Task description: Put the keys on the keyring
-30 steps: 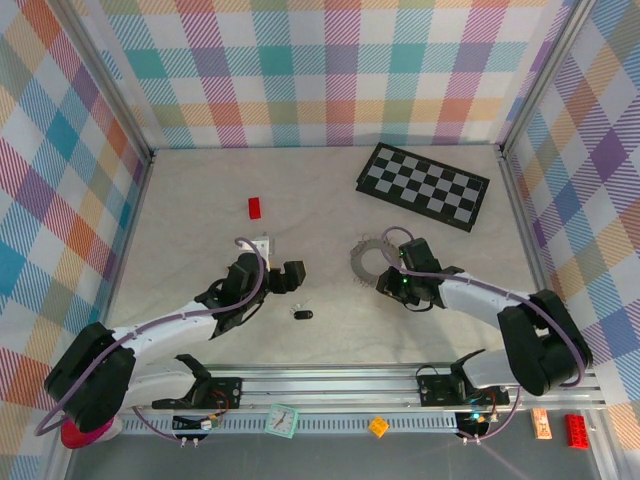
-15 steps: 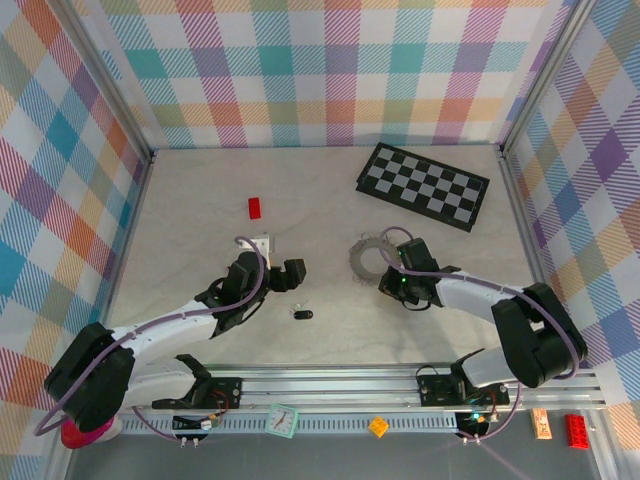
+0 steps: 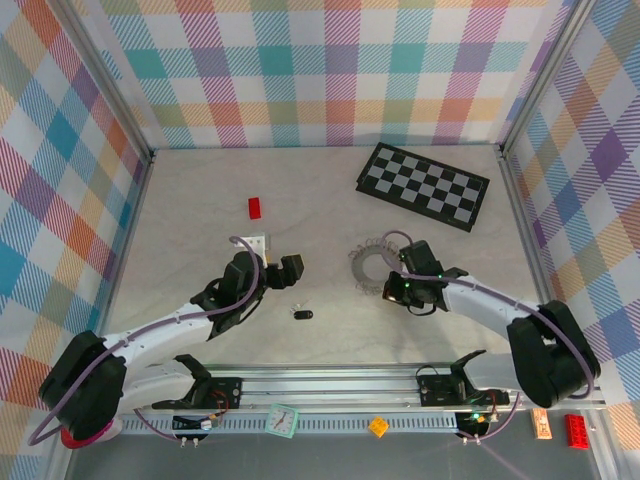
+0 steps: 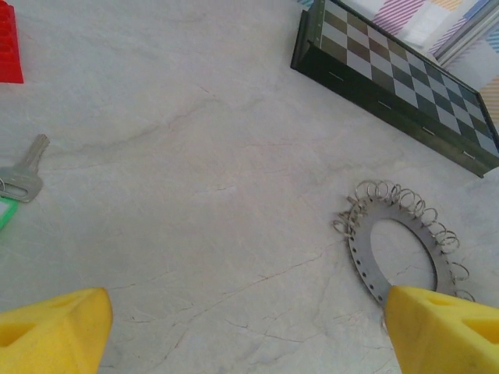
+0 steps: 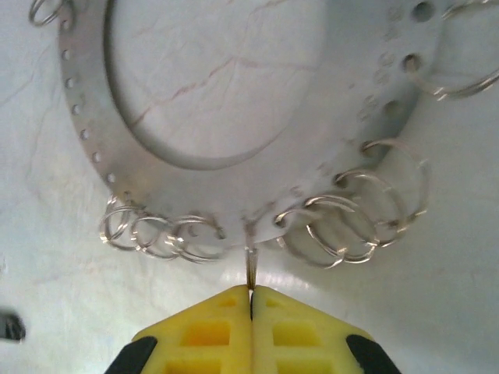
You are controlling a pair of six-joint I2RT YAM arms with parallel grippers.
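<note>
The keyring [image 3: 358, 268] is a flat silver ring plate with holes and several small wire loops, lying right of centre. My right gripper [image 3: 397, 287] sits at its near edge. In the right wrist view the yellow fingers [image 5: 195, 335] are shut on one thin loop [image 5: 250, 269] standing edge-on off the keyring [image 5: 234, 183]. My left gripper [image 3: 288, 272] hovers open over bare table left of the keyring [image 4: 360, 249]. A silver key [image 4: 23, 170] with a green piece lies at the left; in the top view it is a pale spot [image 3: 262, 243]. The black-headed key [image 3: 302, 315] lies nearer the front.
A small red brick [image 3: 254, 207] lies at the back left. The chequered board [image 3: 424, 186] stands behind the keyring, close to the right wall. Patterned walls close in three sides, and a metal rail [image 3: 330, 385] runs along the front edge.
My right gripper has closed on a small loop at the keyring's near edge, and the keyring has shifted slightly. My left gripper has barely moved and stays open.
</note>
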